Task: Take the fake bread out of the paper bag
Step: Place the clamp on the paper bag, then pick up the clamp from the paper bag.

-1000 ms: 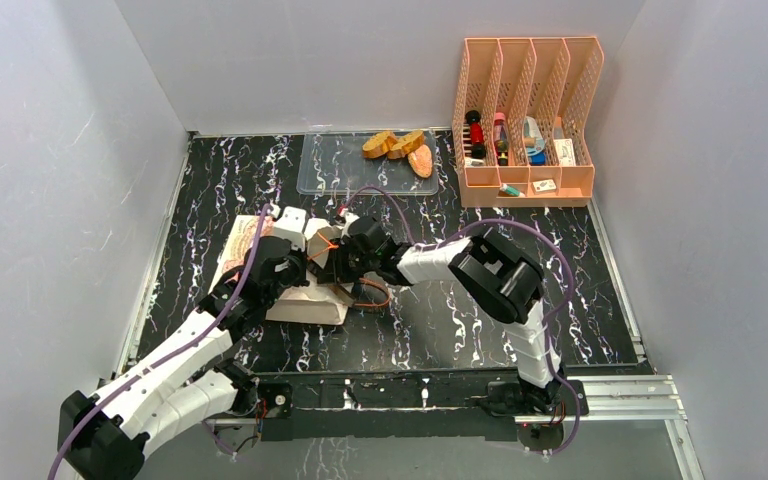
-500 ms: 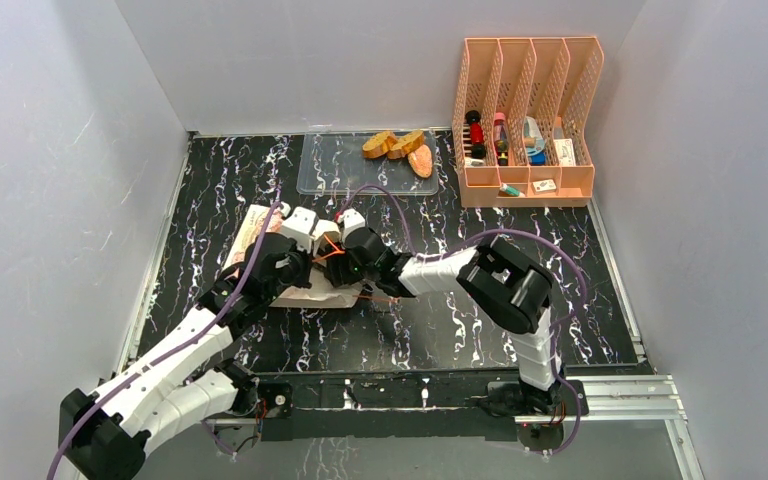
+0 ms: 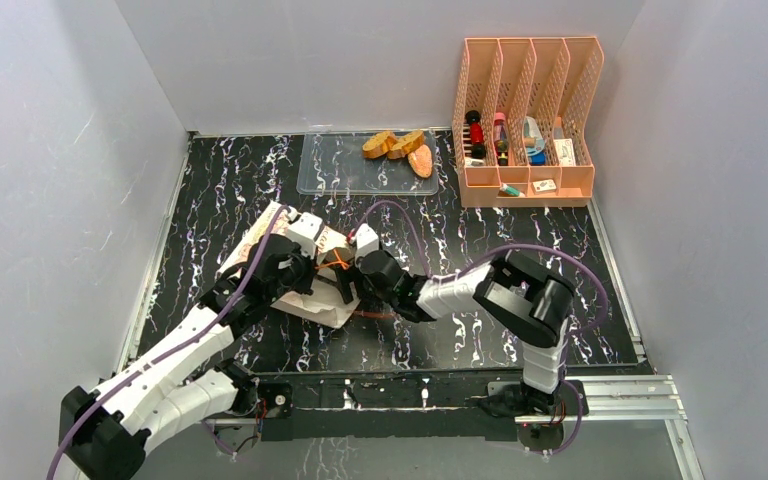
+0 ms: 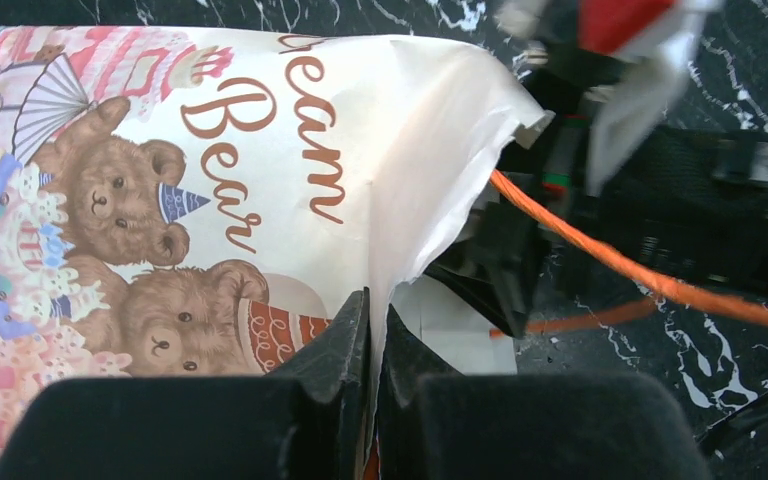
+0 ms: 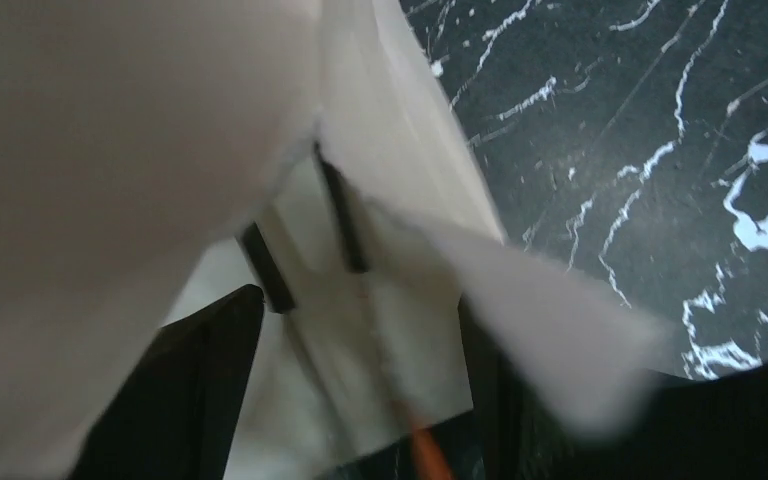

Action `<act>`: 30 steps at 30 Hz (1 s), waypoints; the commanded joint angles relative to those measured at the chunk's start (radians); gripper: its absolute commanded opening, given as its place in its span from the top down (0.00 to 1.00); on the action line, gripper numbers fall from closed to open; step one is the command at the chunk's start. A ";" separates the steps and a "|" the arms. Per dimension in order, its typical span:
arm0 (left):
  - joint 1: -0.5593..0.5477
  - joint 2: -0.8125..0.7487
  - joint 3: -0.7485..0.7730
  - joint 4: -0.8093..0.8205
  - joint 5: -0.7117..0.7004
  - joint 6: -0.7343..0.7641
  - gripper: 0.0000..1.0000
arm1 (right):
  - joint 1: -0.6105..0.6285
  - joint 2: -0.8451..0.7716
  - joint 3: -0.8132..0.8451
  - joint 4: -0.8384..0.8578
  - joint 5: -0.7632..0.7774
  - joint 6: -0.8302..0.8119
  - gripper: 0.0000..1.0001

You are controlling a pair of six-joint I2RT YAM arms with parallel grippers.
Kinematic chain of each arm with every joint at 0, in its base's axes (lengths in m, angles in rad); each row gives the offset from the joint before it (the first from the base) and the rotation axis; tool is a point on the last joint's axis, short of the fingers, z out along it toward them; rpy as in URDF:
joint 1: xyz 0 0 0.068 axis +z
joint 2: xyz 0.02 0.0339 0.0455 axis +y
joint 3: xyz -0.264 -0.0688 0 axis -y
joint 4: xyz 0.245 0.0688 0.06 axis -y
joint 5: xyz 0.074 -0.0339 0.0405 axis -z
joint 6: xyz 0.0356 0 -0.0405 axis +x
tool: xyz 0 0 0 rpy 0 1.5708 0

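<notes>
The paper bag lies on its side on the black marble table, its bear picture facing up. My left gripper is shut on the upper edge of the bag's mouth. At that mouth, my right gripper stands open, with blurred cream paper and an orange cord handle between its fingers. Three pieces of fake bread lie on the clear tray at the back. No bread shows inside the bag.
A peach mesh organizer rack with small items stands at the back right. Grey walls close in the table on the left, back and right. The right arm's purple cable loops above the bag mouth.
My right gripper has opened wide and moved to the right. The bag has shifted and tilted a little. The left gripper keeps its hold.
</notes>
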 commanded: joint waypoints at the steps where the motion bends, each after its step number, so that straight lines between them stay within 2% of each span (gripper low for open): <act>1: 0.000 0.049 0.024 -0.031 0.044 0.021 1.00 | 0.012 -0.093 -0.093 0.143 0.066 -0.079 0.30; 10: 0.000 0.088 0.032 -0.029 0.047 0.008 1.00 | 0.021 -0.132 -0.222 0.247 0.014 -0.042 0.31; 16: 0.000 0.091 0.032 -0.028 0.061 -0.008 1.00 | 0.084 -0.159 -0.285 0.378 0.083 -0.097 0.34; 18: 0.000 0.092 0.028 -0.023 0.068 -0.014 1.00 | 0.089 -0.121 -0.290 0.439 0.090 -0.115 0.37; 20: 0.000 0.091 0.033 -0.027 0.076 -0.016 1.00 | 0.092 -0.048 -0.309 0.535 0.165 -0.110 0.40; 27: -0.001 0.081 0.023 -0.025 0.079 -0.015 1.00 | 0.092 0.015 -0.345 0.610 0.175 -0.084 0.46; 30: 0.000 0.080 0.020 -0.022 0.079 -0.017 1.00 | 0.092 0.040 -0.349 0.631 0.163 -0.073 0.61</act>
